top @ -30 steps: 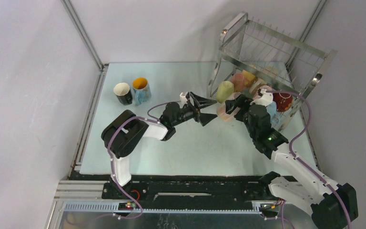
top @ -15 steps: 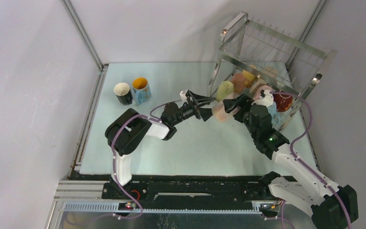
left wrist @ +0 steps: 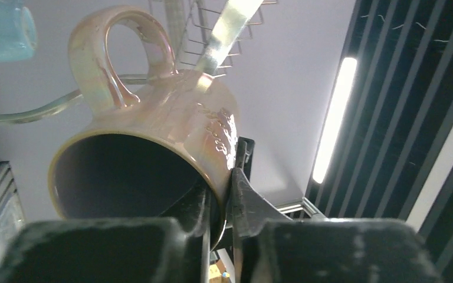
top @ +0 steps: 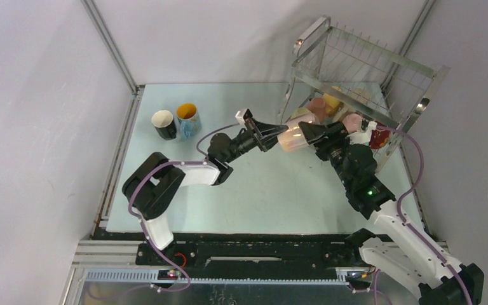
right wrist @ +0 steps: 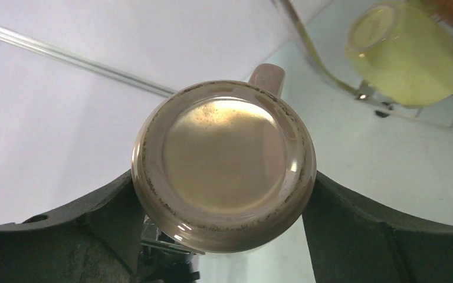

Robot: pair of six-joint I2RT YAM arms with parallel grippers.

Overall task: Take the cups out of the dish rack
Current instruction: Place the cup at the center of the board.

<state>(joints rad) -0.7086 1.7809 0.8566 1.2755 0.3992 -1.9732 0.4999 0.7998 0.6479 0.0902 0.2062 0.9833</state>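
Top external view. Item: pink mug (top: 290, 138), one.

Location: in the air above the table (top: 229, 190), a little toward 1 o'clock from centre. It is outside the dish rack (top: 433, 86), just beside the rack's 9 o'clock end.

Attitude: on its side, mouth toward 9 o'clock, base toward 3 o'clock.

Holds, two:
- The left gripper (top: 273, 135) is clamped on the rim. The left wrist view shows one finger inside the mouth and one outside, with the wall pinched between them.
- The right gripper (top: 311, 133) is closed round the body at the base end. The right wrist view shows the base filling the span between both fingers.

Reason for the hold, judged: a handover. The right arm reaches the rack. The left arm reaches the 10 o'clock corner, where a black cup (top: 164, 124) and a blue cup (top: 189, 119) stand upright. A rim pinch leaves the base free for setting down.

Appearance:
- glossy pearl-pink glaze with a shifting sheen
- dark interior
- raised lettering on the wall, unreadable
- stout loop handle (left wrist: 124, 53)
- smooth tan base ringed with dark speckled wear

Remaining stock: several cups on the rack's lower tier, a yellow-green cup (top: 302, 114) nearest. The exact count cannot be told.
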